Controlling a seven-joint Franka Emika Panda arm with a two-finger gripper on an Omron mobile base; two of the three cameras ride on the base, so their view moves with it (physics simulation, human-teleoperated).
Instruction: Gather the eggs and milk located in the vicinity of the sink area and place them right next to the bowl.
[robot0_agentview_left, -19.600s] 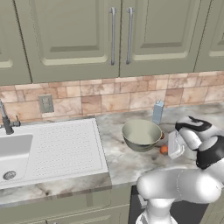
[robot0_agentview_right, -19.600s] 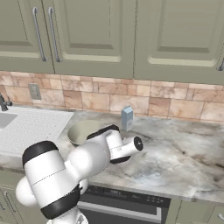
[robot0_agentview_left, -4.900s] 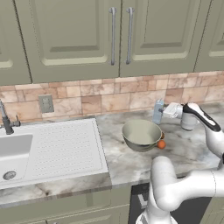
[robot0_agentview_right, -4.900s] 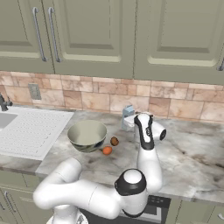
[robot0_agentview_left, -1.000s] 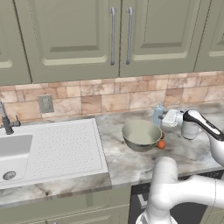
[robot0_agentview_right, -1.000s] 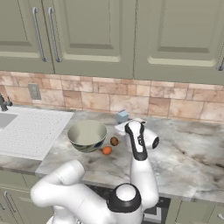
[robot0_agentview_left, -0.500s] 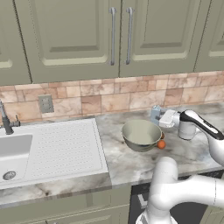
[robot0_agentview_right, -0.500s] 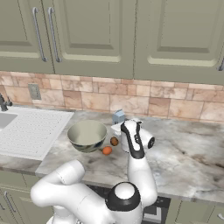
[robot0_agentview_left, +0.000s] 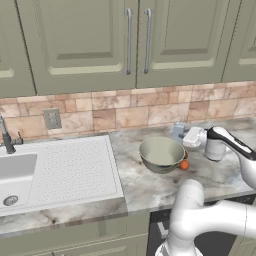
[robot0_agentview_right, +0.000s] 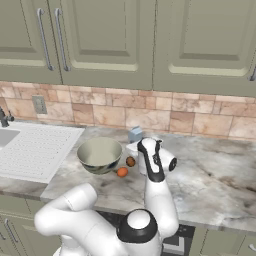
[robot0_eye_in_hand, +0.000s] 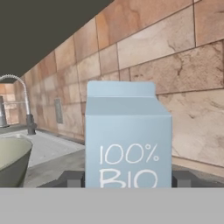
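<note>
My gripper (robot0_eye_in_hand: 127, 179) is shut on the milk (robot0_eye_in_hand: 127, 140), a pale blue carton standing upright between the two fingertips (robot0_eye_in_hand: 72, 178). From the base views the milk (robot0_agentview_left: 178, 131) (robot0_agentview_right: 134, 135) is just behind the right rim of the grey-green bowl (robot0_agentview_left: 161, 152) (robot0_agentview_right: 99, 154), with the gripper (robot0_agentview_left: 189, 137) (robot0_agentview_right: 134, 148) on its right. Two orange-brown eggs (robot0_agentview_right: 122, 172) (robot0_agentview_right: 131, 161) lie on the counter against the bowl's right side; the front egg (robot0_agentview_left: 184, 165) is plain in the left base view. The bowl's rim (robot0_eye_in_hand: 11, 159) is at the lower left of the hand view.
The white sink (robot0_agentview_left: 15, 172) with its ribbed drainboard (robot0_agentview_left: 75, 167) (robot0_agentview_right: 30, 150) and dark tap (robot0_agentview_left: 6, 140) (robot0_eye_in_hand: 19, 87) is far left. A tiled backsplash (robot0_agentview_left: 125, 115) runs close behind the milk. Marble counter (robot0_agentview_right: 215, 170) stretches right of the arm.
The gripper has carried the milk slightly left, closer to the bowl. The bowl has stayed where it was, but the front egg has moved slightly back and left.
</note>
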